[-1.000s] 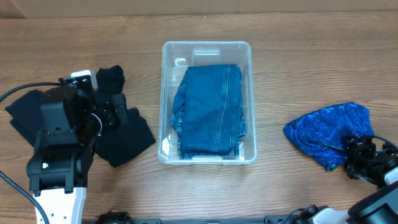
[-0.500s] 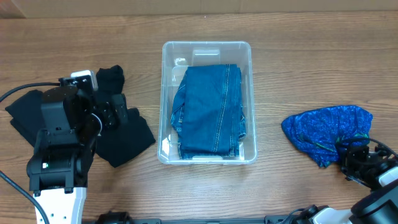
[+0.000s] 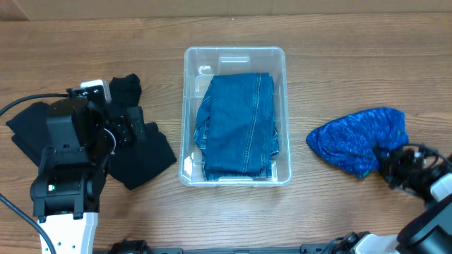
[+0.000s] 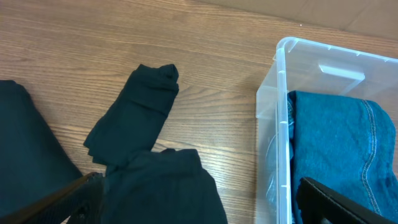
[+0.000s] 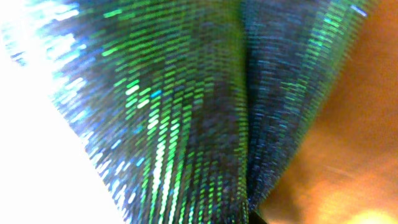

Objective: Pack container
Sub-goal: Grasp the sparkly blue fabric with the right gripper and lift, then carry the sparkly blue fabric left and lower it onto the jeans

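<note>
Dragged leftward since a second ago, the blue cloth [image 3: 357,137] sat pinched in the right gripper [image 3: 395,166], the container [image 3: 187,113] lying mid-table well to its left, while the left gripper [image 4: 199,198] hung spread over black clothes [image 3: 145,159].

Clear glossy plastic container [image 3: 235,53], denim jeans [image 3: 238,124], seemingly shimmery blue cloth [image 3: 357,139], wood-grain table [image 3: 339,63].

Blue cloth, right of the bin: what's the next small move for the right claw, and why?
Probably lift the cloth and carry it left over the bin. The right claw appears to grip the blue cloth at its near-right edge. The cloth lies on the table, apart from the container, which holds only folded jeans.
</note>
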Action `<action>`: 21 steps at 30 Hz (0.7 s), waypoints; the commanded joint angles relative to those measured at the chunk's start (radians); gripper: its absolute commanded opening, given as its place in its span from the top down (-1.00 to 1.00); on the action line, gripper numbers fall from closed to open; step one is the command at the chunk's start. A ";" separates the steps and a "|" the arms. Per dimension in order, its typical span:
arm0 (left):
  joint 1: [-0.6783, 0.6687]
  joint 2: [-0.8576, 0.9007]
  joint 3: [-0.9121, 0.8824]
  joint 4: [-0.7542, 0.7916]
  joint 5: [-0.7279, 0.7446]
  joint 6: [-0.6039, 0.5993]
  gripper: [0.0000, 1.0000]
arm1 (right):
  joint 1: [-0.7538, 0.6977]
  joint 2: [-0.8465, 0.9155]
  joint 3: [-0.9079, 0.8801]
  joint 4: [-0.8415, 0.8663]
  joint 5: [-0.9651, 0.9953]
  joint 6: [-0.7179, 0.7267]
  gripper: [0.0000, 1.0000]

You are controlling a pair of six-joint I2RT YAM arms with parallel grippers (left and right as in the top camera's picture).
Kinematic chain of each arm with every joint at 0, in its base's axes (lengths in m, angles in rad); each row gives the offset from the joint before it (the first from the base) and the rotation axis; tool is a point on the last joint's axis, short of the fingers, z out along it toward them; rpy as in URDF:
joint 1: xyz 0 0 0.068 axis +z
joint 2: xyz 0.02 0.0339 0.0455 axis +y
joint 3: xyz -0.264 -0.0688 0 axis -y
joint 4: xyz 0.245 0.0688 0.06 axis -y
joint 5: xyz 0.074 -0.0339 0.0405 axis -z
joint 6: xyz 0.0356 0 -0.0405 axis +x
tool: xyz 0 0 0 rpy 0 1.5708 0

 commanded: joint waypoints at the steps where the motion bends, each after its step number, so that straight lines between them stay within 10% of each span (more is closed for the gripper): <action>1: -0.005 0.001 0.024 0.005 -0.007 0.019 -1.00 | 0.089 -0.099 0.135 0.008 -0.212 -0.023 0.92; 21: -0.005 0.001 0.024 0.004 -0.007 0.027 -1.00 | 0.726 -0.286 0.689 -0.190 -0.263 -0.027 0.93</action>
